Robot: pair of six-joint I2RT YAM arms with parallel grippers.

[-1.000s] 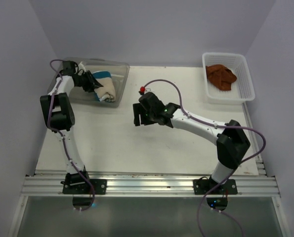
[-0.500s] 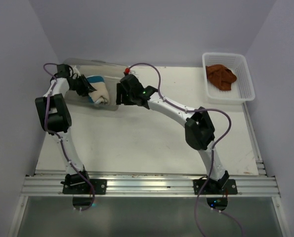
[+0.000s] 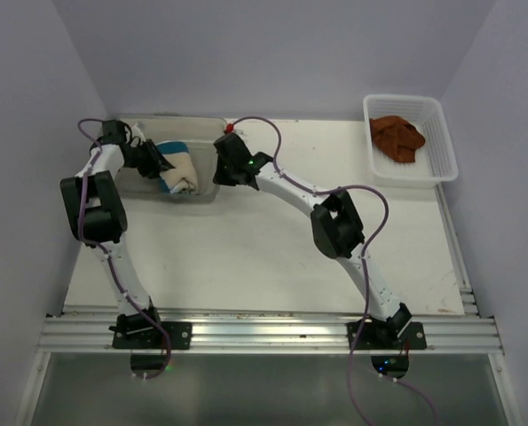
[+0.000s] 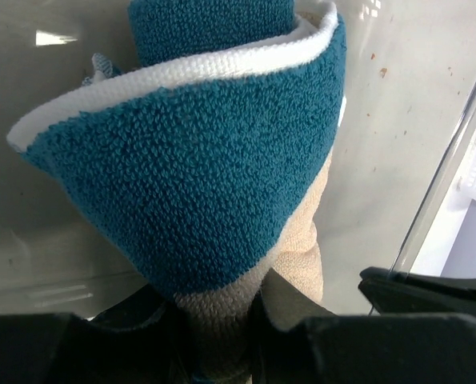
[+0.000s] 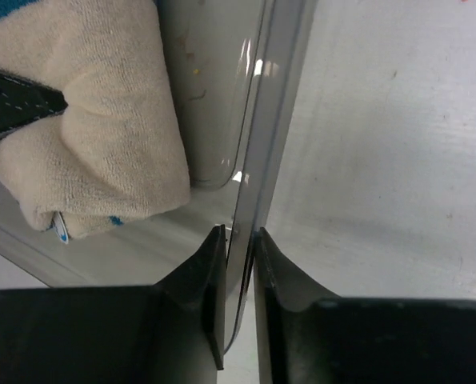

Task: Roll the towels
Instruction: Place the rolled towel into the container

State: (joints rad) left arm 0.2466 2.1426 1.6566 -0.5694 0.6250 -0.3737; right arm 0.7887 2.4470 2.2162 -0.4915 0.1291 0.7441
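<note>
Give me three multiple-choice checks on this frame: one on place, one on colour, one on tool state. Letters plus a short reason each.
1. Where is the rust-brown towel?
A in the clear bin
B in the white basket
C in the left tool

2. What colour is the band on the cream towel?
A red
B green
C blue

3. What is the right tool doing?
A shut on the clear bin's wall
B open above the white basket
C shut on the rust-brown towel

Answers:
1 B: it lies bunched in the basket at the far right of the table.
2 C: the left wrist view shows a blue terry band wrapped round the roll that the left tool pinches.
3 A: its fingers pinch the bin's clear wall from both sides.
</note>
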